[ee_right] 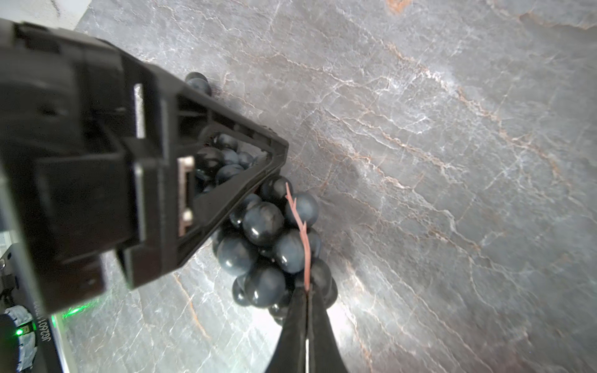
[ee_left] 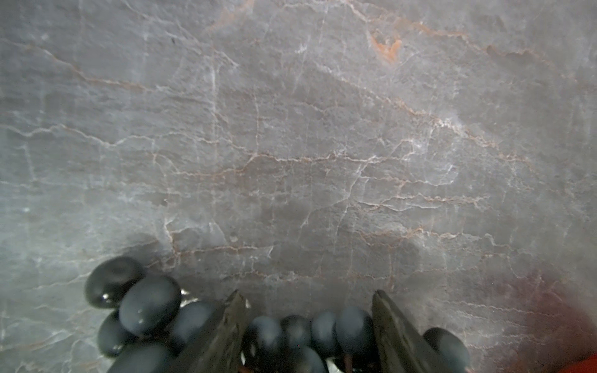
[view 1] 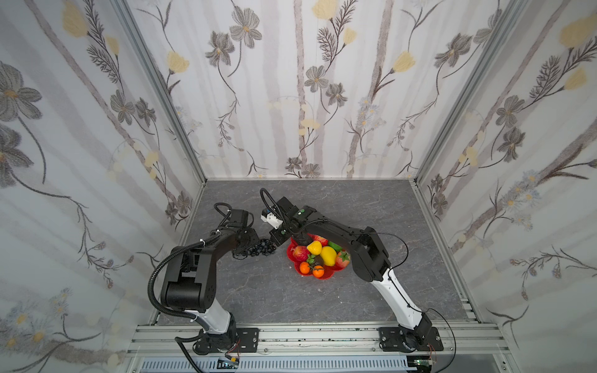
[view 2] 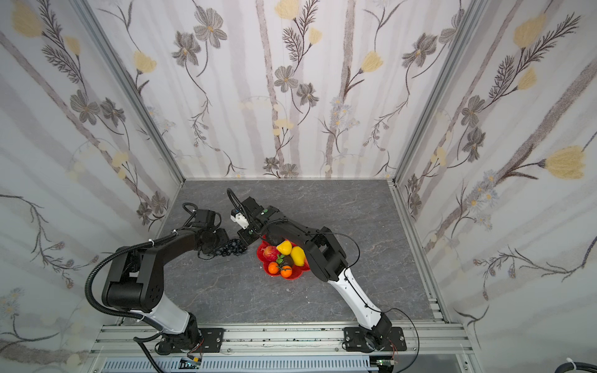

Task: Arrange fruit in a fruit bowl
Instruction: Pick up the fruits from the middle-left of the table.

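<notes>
Now you are pinching the stem (ee_right: 300, 226) in your closed right gripper (ee_right: 307, 290), left gripper (ee_left: 307, 294) clasping the grapes (ee_right: 263, 222) just ahead, so be raising both evenly toward the bowl (view 1: 290, 252) behind it.

The black grape bunch (view 1: 261, 249) lies on the grey table just left of the fruit bowl (view 1: 291, 256), at lower centre in both top views. Its pinkish stem (ee_right: 305, 252) runs across the glossy grapes into the pinched tips of the right gripper (ee_right: 307, 292). The red scalloped bowl holds a lemon (view 1: 328, 255), a second yellow fruit (view 1: 314, 247), a bumpy red fruit (view 1: 300, 253), two oranges (view 1: 304, 267), a strawberry (view 1: 343, 259), a lime (view 1: 336, 246) (half hidden) and, seemingly, a dark avocado (view 1: 316, 261).
</notes>
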